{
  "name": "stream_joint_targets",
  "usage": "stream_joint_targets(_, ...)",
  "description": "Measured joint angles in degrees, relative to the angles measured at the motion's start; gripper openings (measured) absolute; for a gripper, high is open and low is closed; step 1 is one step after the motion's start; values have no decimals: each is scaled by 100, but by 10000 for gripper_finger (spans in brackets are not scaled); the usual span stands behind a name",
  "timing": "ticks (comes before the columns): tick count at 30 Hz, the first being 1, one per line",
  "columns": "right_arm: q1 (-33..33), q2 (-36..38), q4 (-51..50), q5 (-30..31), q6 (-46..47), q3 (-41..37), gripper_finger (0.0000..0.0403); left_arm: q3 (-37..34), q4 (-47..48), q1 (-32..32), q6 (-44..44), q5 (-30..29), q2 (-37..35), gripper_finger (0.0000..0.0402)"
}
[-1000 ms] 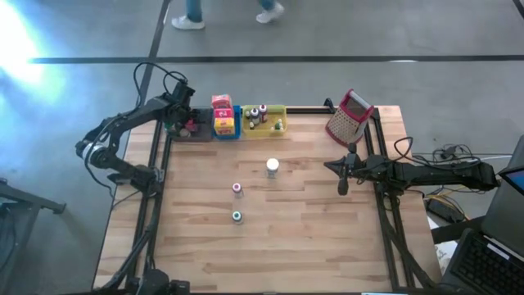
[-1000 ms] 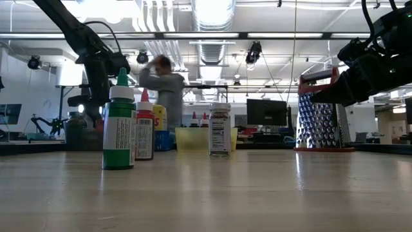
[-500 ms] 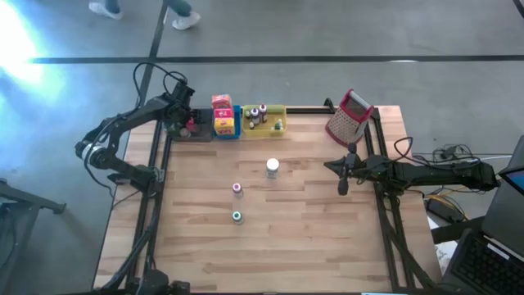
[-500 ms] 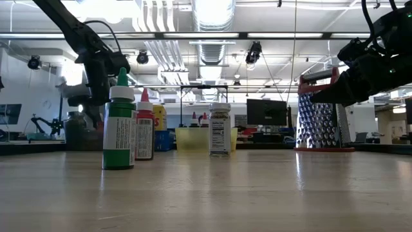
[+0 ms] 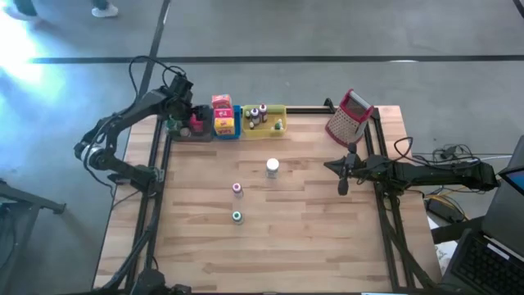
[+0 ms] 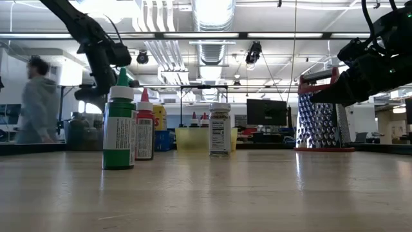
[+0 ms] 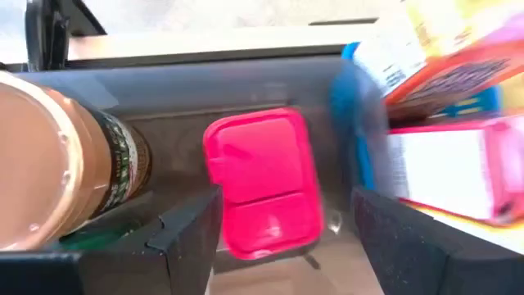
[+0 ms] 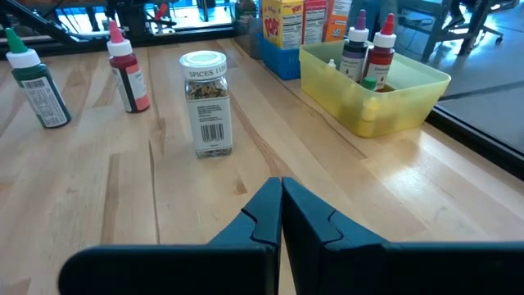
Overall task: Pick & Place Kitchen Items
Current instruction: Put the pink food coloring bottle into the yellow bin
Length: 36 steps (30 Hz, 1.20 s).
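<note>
Kitchen items are split: three stand loose mid-counter [image 5: 311,238], a spice jar [image 5: 273,168], a pink-capped bottle [image 5: 237,188] and a green-capped bottle [image 5: 237,216], the rest, except the grater, sit in the trays at the far edge. Your left gripper [image 7: 282,225] hangs over the grey tray [image 7: 246,86], fingers released around nothing above a pink tin [image 7: 262,182] and a brown jar [image 7: 61,160]. Your right gripper [image 8: 280,201] waits to the right of the spice jar, fingers clenched and empty.

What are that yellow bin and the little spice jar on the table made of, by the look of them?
The yellow bin looks like moulded plastic: smooth, slightly see-through walls, rounded corners, a soft sheen. The spice jar looks like clear glass or hard plastic, since the seasoning shows through; its white cap seems to be plastic, and it carries a paper label.
</note>
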<state>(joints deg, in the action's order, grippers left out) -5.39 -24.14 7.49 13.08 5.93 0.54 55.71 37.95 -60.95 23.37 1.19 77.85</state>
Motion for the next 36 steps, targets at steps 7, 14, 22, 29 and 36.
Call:
stream_joint_targets(7, -1, 0, 0, 0, 1, 0, 8, 374, 425, 29, 172, 33, -290, 273)
stream_joint_targets(14, -2, 0, 0, 2, 0, 2, 8, 589, 455, 239, 187, 32, -842, 273)
stream_joint_targets(22, 0, 1, 1, 0, 0, 0, 8, 806, -68, 1106, 222, -381, -1461, 273)
stream_joint_targets(29, -2, 0, 0, 0, 0, 2, 8, 1015, -1220, 2483, -103, -853, -1514, 273)
stream_joint_targets(36, -2, 1, 1, 0, 0, 0, 8, 1063, -2410, 3674, -1056, -878, -1189, 273)
